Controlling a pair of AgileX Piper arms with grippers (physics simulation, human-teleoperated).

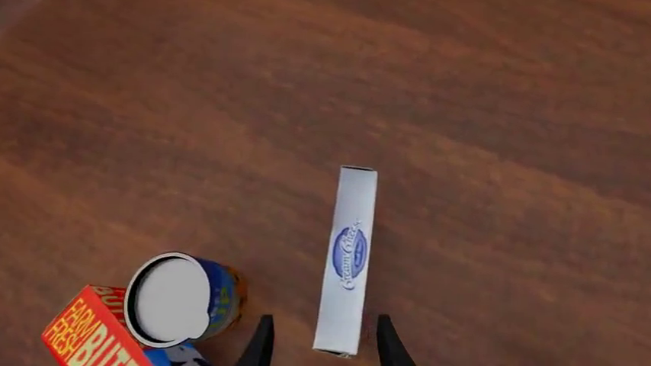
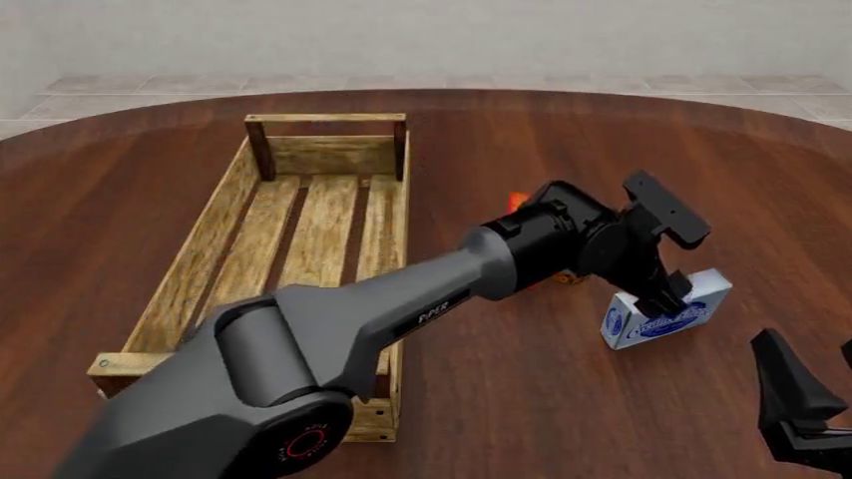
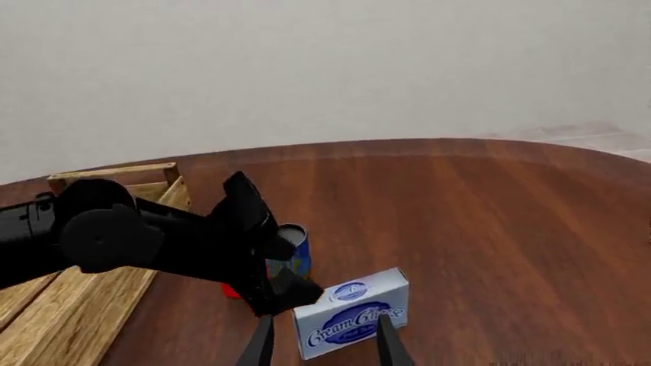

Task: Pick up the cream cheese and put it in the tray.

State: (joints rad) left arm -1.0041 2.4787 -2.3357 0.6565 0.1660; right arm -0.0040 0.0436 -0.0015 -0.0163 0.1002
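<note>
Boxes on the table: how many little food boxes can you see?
2. The cream cheese stands on edge right of the tray, under the left claw. The red box sits beside the can, mostly hidden behind the arm.

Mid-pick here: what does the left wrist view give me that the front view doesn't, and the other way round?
Only the left wrist view: the left gripper open, a finger on each side of the cream cheese, which stands on a narrow edge, and the blue-and-orange can whole beside the red butter box.
Only the front view: the tray to the left, the whole left arm reaching across, and the right gripper low on the right, away from the box.
Both: the cream cheese on the wooden table.
</note>
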